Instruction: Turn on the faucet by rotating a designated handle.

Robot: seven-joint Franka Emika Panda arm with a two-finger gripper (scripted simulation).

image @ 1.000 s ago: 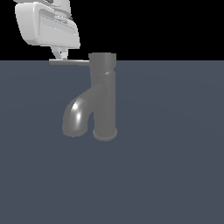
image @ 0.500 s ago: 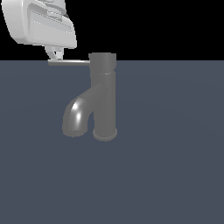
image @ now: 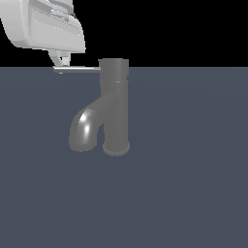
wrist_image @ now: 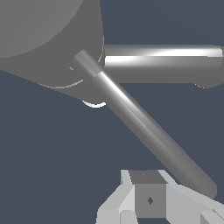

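A: Where is the handle [image: 77, 69]?
B: It juts level from the top cap of the faucet [image: 115, 106], toward the exterior view's left; the faucet stands upright on the worktop [image: 193, 184].
A: And the pincer [image: 61, 60]?
B: Just above the rod's free end; its opening I cannot tell.

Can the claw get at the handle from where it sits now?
Probably yes. The claw hangs just above the free end of the handle, and nothing stands between them; the faucet body is at the rod's other end.
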